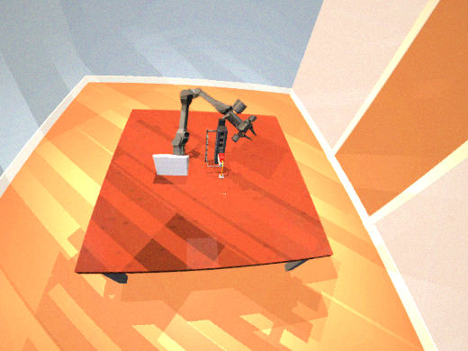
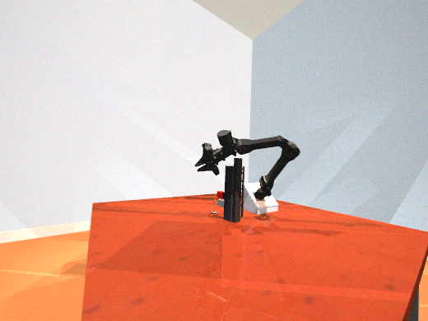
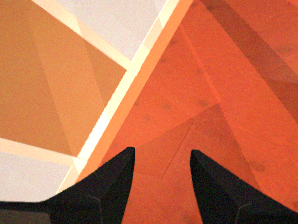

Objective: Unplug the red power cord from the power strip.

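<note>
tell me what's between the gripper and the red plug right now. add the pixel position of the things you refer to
Only open space to the right of the dark upright power strip [image 1: 220, 136] [image 2: 233, 193] lies between the gripper [image 1: 253, 137] [image 2: 197, 168] and the red plug [image 1: 221, 157] [image 2: 220, 194] in the top view; in the exterior view, only open air separates them.

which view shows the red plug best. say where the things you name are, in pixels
The top view: the red plug [image 1: 221, 157] [image 2: 220, 194] shows there at the dark strip's [image 1: 220, 139] [image 2: 233, 193] near end, yellow line trailing. The exterior view shows it small, low beside the strip; the wrist view doesn't show it.
</note>
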Controlling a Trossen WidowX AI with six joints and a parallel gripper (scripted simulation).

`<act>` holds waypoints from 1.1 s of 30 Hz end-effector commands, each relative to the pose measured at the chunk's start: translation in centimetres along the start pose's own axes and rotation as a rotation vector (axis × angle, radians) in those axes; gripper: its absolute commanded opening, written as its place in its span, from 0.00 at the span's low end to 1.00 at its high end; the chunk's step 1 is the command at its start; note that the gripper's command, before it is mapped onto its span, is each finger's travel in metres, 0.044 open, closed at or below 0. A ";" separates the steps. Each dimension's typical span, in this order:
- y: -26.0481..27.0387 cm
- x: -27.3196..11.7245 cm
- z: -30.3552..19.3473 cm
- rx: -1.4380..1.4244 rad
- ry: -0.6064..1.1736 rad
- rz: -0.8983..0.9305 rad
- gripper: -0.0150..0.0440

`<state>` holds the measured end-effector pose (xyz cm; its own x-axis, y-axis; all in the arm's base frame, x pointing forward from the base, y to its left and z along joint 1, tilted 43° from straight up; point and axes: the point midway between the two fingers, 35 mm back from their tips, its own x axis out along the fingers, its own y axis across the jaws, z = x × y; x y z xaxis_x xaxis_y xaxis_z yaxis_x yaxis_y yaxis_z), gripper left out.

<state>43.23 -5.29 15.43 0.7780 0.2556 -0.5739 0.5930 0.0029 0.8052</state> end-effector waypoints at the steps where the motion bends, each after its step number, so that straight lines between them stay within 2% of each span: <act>1: -4.8 1.0 1.9 -0.005 0.037 -0.199 0.53; 7: -13.1 0.7 2.7 0.051 0.198 -0.523 0.53; 13: -20.0 -2.6 1.1 0.204 0.522 -0.818 0.53; 15: -20.5 -3.1 0.8 0.226 0.564 -0.840 0.53; 33: -20.0 -3.5 0.0 0.226 0.564 -0.840 0.53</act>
<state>28.82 -6.71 1.00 -0.0766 0.6661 -0.7420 0.9692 0.2243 0.1013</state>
